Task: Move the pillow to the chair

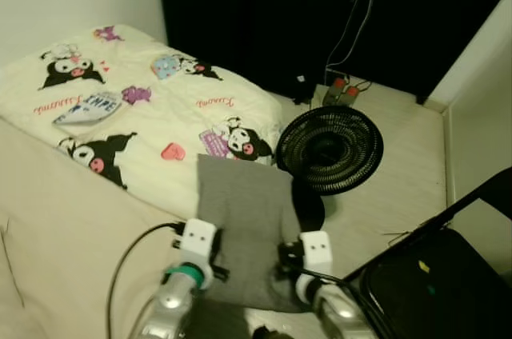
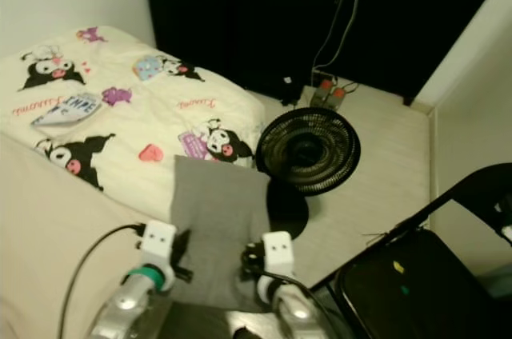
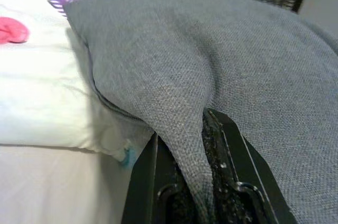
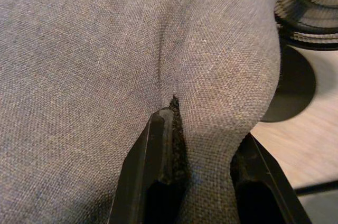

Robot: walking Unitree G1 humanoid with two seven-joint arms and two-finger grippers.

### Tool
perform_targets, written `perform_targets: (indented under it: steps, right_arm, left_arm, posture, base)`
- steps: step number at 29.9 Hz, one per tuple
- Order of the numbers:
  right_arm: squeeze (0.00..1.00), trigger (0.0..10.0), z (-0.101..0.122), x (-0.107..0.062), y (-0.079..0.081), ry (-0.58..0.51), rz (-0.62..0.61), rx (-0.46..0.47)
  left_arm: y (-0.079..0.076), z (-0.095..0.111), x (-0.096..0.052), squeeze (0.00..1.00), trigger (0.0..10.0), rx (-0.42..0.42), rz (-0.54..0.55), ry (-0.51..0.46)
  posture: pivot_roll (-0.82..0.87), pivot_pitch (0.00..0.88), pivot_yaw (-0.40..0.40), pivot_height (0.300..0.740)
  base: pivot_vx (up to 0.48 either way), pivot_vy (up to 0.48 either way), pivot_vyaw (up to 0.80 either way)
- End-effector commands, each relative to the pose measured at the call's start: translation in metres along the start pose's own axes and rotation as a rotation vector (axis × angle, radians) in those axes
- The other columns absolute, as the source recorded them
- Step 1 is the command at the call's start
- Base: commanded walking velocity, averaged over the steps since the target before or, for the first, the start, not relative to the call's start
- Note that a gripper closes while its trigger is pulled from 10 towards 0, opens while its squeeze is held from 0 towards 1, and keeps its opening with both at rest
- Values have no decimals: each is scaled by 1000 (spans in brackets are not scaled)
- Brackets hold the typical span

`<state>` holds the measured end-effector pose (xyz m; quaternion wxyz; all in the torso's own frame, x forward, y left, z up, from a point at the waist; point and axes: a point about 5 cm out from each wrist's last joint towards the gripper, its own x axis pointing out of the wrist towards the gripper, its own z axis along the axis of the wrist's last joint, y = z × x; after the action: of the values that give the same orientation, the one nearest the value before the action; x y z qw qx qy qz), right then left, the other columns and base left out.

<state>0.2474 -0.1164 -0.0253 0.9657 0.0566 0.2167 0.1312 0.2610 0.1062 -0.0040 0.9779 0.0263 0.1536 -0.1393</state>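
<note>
Grey pillow (image 1: pixel 244 223) pinched at both edges — left gripper (image 3: pixel 198 166) and right gripper (image 4: pixel 203 145) fingers each clamp fabric.

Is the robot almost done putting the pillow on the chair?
About halfway. Done: both grippers have pinched the grey pillow, the left gripper on one edge and the right gripper on the other, and it is held up at the bed's edge. In hand: carrying it. Left: turning to the black chair on the robot's right, past the floor fan, and setting the pillow on the seat.
</note>
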Motion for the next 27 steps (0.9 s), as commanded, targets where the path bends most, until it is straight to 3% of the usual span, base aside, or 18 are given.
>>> perform_targets:
  steps: [1,9,18,27]
  right_arm:
    - [0,10000,-5,-2,0,10,-12,10]
    - [0,10000,-20,-9,-10,87,-87,12]
    - [0,10000,-22,-11,-13,92,-98,12]
    - [0,10000,-23,-11,-14,96,-99,6]
  left_arm:
    - [2,-3,-2,0,10000,12,0,-2]
    - [6,-17,-7,0,10000,43,-13,74]
    - [10,-26,-12,0,10000,49,-26,111]
    - [5,-30,-15,0,10000,61,-59,114]
  posture:
    - [-5,8,33,740]
    - [-12,7,46,740]
    - [-11,13,44,740]
    - [-10,14,40,740]
  base:
    - [0,0,-800]
    - [0,0,-800]
    - [0,0,-800]
    - [0,0,-800]
